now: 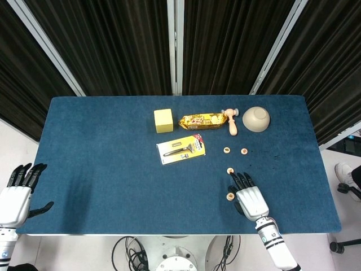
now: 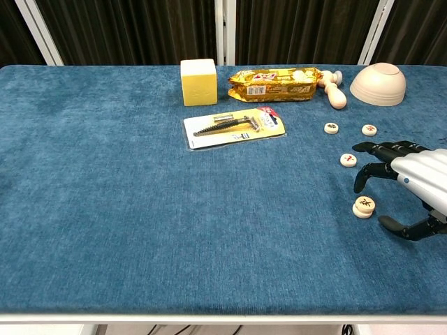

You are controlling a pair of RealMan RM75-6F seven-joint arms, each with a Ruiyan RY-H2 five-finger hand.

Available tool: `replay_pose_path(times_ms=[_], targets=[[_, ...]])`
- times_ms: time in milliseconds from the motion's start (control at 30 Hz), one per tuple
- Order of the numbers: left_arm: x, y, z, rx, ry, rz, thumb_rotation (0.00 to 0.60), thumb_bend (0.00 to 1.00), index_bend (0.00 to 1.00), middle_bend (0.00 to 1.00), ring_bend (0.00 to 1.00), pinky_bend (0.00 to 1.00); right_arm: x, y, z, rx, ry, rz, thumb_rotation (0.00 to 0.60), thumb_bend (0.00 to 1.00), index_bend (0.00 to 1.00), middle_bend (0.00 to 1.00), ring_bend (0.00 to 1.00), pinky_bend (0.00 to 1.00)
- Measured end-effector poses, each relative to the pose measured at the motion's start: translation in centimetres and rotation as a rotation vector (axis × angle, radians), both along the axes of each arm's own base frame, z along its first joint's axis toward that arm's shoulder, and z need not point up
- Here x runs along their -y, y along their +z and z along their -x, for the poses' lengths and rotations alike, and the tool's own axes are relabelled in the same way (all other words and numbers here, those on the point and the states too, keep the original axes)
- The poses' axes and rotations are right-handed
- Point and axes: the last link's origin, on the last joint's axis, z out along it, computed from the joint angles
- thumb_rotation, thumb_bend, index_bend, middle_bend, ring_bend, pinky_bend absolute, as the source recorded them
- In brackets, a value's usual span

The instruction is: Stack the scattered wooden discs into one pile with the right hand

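Several small wooden discs lie on the blue table. A short pile of two discs (image 2: 363, 206) (image 1: 230, 196) sits nearest the front. A single disc (image 2: 348, 160) (image 1: 230, 170) lies behind it, and two more, disc (image 2: 332, 128) (image 1: 227, 150) and disc (image 2: 369, 130) (image 1: 245, 151), lie further back. My right hand (image 2: 412, 181) (image 1: 249, 197) hovers just right of the pile, fingers spread and curved, holding nothing. My left hand (image 1: 16, 195) stays open off the table's front left corner.
A packaged razor (image 2: 235, 126), a yellow cube (image 2: 198, 82), a gold snack bag (image 2: 274, 75), a wooden toy hammer (image 2: 334, 88) and an upturned beige bowl (image 2: 378, 84) stand behind the discs. The table's front edge (image 1: 180, 230) runs just below my right hand.
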Motion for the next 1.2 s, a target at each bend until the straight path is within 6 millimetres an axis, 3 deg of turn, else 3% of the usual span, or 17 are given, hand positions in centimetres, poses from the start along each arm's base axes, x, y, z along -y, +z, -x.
replay_pose_path(times_ms=[867,1200], targets=[[0.02,-0.03,-0.01,0.004,0.0,0.003,0.6,0.13,0.1,0.09,0.0,0.0,0.06,-0.09,0.03,0.001,-0.001,0.011,0.6,0.33,0.39,0.0,0.0,0.0],[0.07,0.03,-0.04,0.005,-0.001,0.0,0.6,0.13,0.1,0.09,0.0,0.0,0.15,-0.21,-0.25,0.018,0.006,0.017,0.6,0.33,0.31,0.0,0.0,0.0]])
